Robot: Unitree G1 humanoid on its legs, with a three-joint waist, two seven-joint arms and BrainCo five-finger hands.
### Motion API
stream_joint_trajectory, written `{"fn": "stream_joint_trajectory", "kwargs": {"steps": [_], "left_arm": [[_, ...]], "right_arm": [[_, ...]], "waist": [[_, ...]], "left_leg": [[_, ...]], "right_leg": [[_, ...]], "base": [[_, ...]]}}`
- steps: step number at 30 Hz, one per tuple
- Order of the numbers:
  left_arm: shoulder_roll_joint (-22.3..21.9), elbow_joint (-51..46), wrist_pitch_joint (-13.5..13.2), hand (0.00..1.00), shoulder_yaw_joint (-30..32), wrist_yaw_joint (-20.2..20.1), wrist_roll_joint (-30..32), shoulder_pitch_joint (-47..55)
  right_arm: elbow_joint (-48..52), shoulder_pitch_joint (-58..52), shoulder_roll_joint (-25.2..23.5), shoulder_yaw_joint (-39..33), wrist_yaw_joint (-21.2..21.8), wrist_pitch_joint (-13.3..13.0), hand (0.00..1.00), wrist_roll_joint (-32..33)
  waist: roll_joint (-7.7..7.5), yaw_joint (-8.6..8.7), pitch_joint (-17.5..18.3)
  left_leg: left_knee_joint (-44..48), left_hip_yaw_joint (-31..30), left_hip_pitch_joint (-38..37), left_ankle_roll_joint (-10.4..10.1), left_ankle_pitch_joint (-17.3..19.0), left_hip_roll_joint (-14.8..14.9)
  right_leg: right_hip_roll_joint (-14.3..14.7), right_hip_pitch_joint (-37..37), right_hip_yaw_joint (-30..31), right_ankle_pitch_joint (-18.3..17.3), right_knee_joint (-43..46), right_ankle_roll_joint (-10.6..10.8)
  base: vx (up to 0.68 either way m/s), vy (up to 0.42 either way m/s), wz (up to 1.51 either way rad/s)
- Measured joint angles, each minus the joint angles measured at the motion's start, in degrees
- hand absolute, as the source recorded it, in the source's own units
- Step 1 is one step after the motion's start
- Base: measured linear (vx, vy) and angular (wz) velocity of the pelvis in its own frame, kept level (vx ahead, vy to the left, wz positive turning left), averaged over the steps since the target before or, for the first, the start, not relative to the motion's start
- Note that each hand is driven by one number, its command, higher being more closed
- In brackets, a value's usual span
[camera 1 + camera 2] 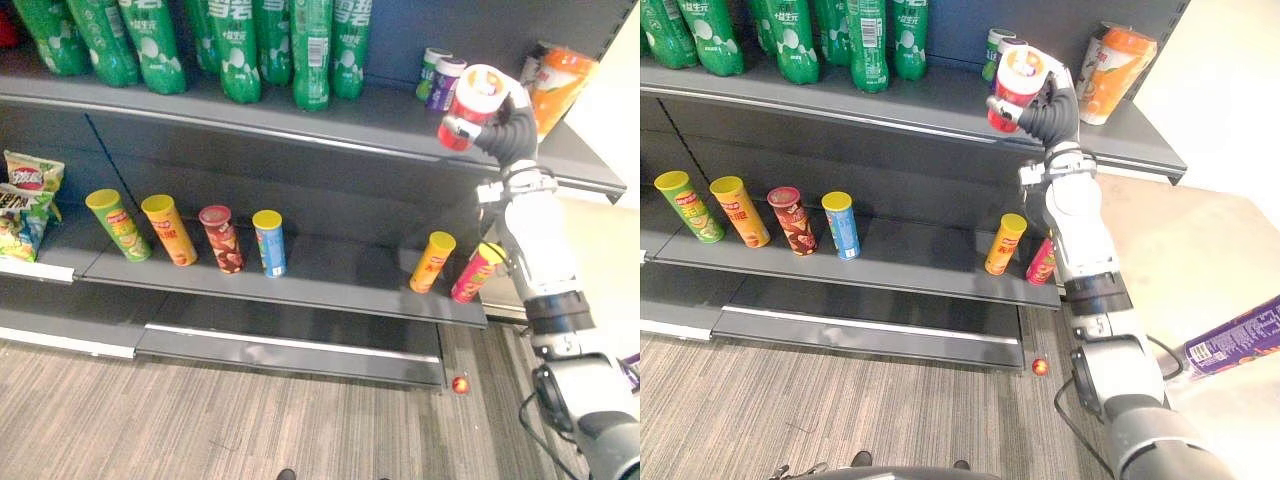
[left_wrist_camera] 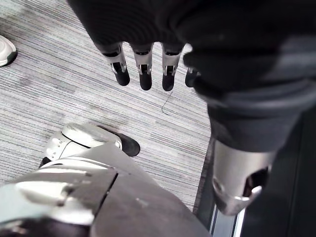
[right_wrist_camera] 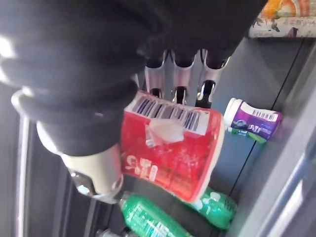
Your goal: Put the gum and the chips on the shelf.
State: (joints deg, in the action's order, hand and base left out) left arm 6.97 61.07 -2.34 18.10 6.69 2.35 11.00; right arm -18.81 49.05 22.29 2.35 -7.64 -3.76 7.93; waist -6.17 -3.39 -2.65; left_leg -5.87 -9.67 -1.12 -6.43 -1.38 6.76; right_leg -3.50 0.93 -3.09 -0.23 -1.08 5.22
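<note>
The right hand [image 1: 506, 128] had fingers and thumb curled round the body of the red gum tub [image 1: 472, 108], holding it tilted at the upper shelf [image 1: 370, 118]. Two more gum tubs [image 1: 440, 78] stood just beyond its fingertips. The tub looked light, stiff and smooth-sided, probably slippery, so a wrap round its middle, below the white lid [image 1: 486, 82], seemed safest. The left hand [image 2: 144, 61] hung with its fingers straight and nothing in them.
</note>
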Motion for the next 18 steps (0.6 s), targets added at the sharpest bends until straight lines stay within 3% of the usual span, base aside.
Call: {"fn": "stream_joint_trajectory", "kwargs": {"steps": [8, 18], "left_arm": [[0.01, -0.04, -0.02, 0.00, 0.11, 0.39, -2.23, -0.01], [0.18, -0.06, -0.14, 0.00, -0.07, 1.85, -3.20, -1.90]], "right_arm": [[-12.64, 8.43, 1.61, -0.62, -1.70, 1.11, 1.00, 1.15], [-22.45, 15.09, 1.61, -4.39, -2.63, 2.08, 1.00, 1.05]], "waist": [[0.12, -1.65, -0.18], [0.35, -2.25, -3.64]], "left_leg": [[0.01, -1.58, 1.06, -0.67, -0.51, 0.53], [0.02, -3.72, 2.95, -0.94, -1.21, 0.57]], "right_leg": [[0.58, -0.35, -1.51, 0.21, -0.31, -0.31], [0.65, -0.69, -4.01, 0.28, -0.74, -0.42]], "base": [[-0.01, -0.023, 0.09], [-0.02, -0.013, 0.12]]}}
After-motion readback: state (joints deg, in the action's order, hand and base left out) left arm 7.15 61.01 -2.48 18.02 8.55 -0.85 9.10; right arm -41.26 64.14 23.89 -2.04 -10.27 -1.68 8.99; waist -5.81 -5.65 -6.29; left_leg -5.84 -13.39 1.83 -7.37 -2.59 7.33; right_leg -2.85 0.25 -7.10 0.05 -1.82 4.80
